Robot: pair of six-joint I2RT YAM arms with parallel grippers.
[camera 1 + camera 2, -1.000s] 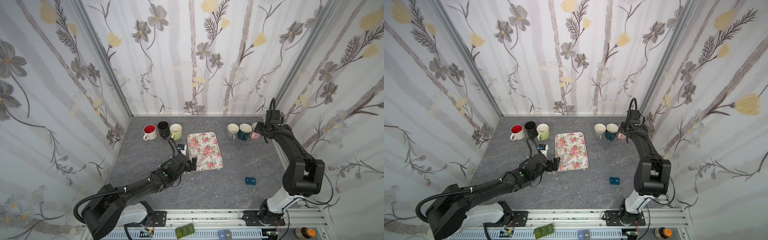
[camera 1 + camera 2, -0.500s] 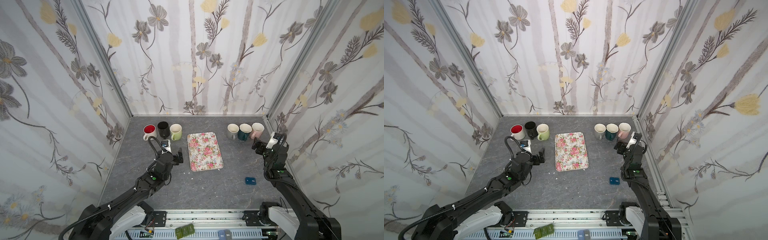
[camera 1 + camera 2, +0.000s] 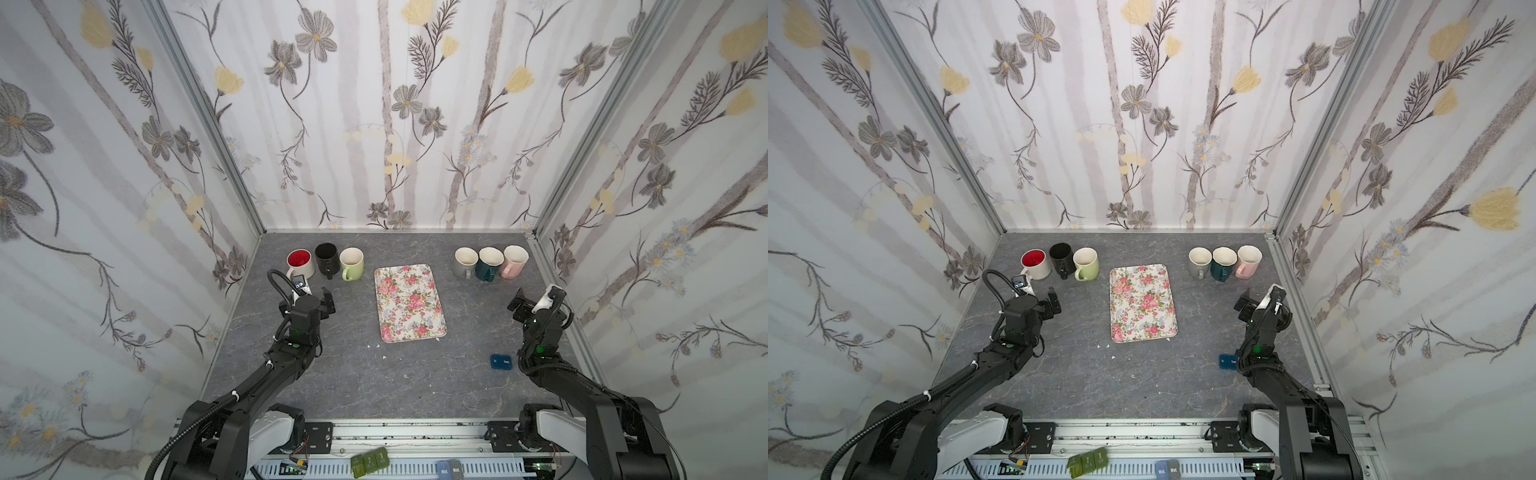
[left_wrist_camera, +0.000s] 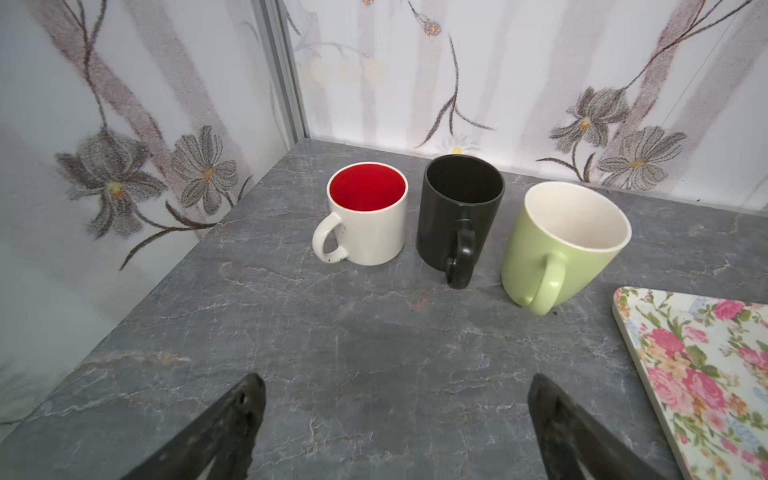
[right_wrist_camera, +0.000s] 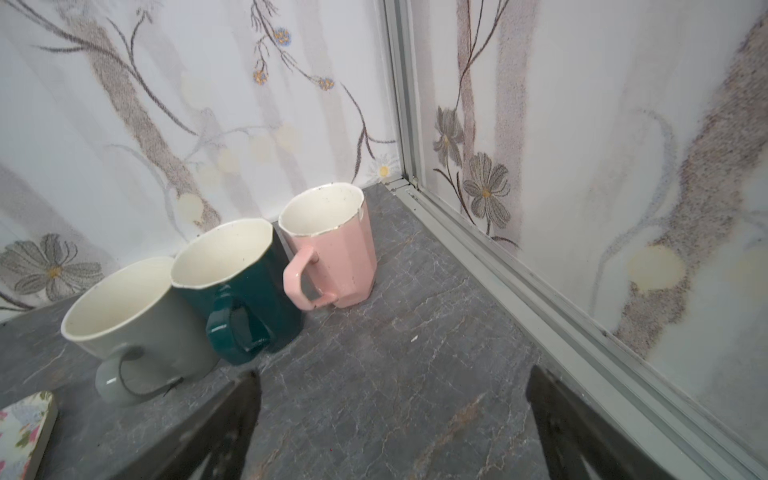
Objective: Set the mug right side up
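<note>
In both top views your pink mug [image 3: 515, 259] stands upright, mouth up, pale inside, at the right end of a row of 3 along the back wall, just beside the teal mug [image 3: 489, 264], with the grey mug [image 3: 464, 262] beyond; the side rail [image 3: 548, 276] runs close on its right, and bare table [image 3: 353, 374] lies open in front; the floral tray [image 3: 409, 303] sits mid-table, well apart; the right gripper [image 3: 535, 297] hangs in front of the mug, clear of it, jaws spread wide and empty; the left gripper [image 3: 313, 296] is likewise spread and empty; a blue box [image 3: 501, 361] lies beside the right arm.

In the left wrist view you see the red-lined mug [image 4: 365, 212], black mug [image 4: 457, 212] and green mug [image 4: 561, 241] upright, handles toward the camera; both fingers [image 4: 245, 399] stand wide over bare table.

In the right wrist view the pink mug [image 5: 336, 249] shows faceted sides, a silvery rim and a looped handle; the fingers [image 5: 245, 399] stand wide apart, touching nothing, 1 near the rail.
</note>
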